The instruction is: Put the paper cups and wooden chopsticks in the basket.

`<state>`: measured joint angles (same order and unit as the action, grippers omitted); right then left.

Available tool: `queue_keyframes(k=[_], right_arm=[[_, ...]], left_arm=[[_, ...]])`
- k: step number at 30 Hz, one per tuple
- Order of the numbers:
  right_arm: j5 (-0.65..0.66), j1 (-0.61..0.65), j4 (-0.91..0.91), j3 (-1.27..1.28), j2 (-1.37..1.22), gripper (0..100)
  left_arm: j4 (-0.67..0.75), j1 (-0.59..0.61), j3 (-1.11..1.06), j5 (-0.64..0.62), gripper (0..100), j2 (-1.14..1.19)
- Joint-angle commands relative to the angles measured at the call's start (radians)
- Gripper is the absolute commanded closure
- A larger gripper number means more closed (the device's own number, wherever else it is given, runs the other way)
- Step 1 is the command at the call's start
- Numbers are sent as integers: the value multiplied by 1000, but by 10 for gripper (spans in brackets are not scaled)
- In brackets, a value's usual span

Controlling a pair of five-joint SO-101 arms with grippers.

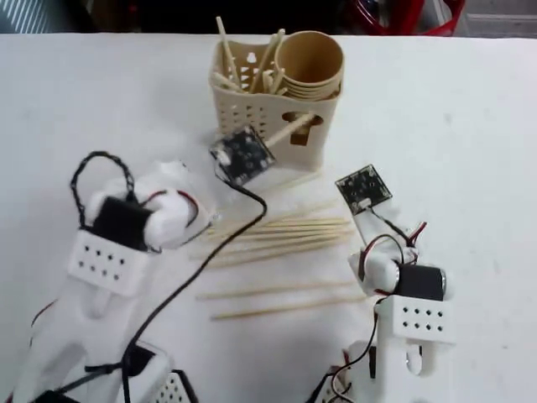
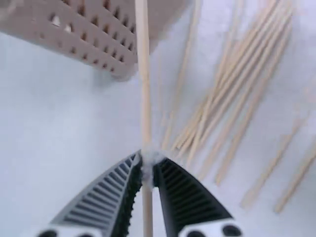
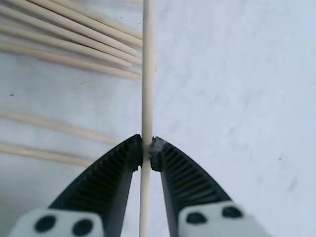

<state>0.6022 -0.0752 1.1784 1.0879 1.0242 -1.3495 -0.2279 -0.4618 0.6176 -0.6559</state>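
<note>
Item 1, nearest: two single chopsticks lying flat and roughly parallel on the white worktop between the two arms, apart from the rest. Item 2: right claw, clenched on the right-hand chopstick, which passes between the ribbed jaws and runs on past the tips; the claw sits low over the worktop at the end of the loose bundle. Item 3: loose bundle of chopsticks, a fan of many sticks lying flat mid-worktop, closely packed and partly overlapping, with several ends reaching up to the right-hand chopstick in the right wrist view. Item 4: left claw, clenched on the left-hand chopstick, gripped part-way along its length and pointing toward the basket, beside the bundle. In the high view its far end lies at the basket's front wall near the cut-out; whether it touches cannot be told. Item 5, farthest: basket, cream, perforated, upright on the worktop. Contents: stack of nested paper cups, mouth up, in one side; stowed chopsticks, standing and leaning at mixed angles, in the other side.
</note>
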Motion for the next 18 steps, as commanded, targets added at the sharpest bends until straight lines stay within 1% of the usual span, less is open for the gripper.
queue_keyframes(k=[1,4,7,10,15,18], right_arm=[[-9,-1,-1,-8,18,981],[-9,-1,-2,2,18,981],[-11,1,-2,3,19,981],[-57,-2,-25,3,19,981],[-94,-7,-87,38,31,981],[-106,-7,-96,72,96,981]], left_arm=[[26,25,123,-69,980,-53],[51,30,218,-144,980,-50],[167,28,284,-230,980,-36],[368,27,311,-330,980,13],[792,21,316,-485,980,170],[970,19,324,-557,980,295]])
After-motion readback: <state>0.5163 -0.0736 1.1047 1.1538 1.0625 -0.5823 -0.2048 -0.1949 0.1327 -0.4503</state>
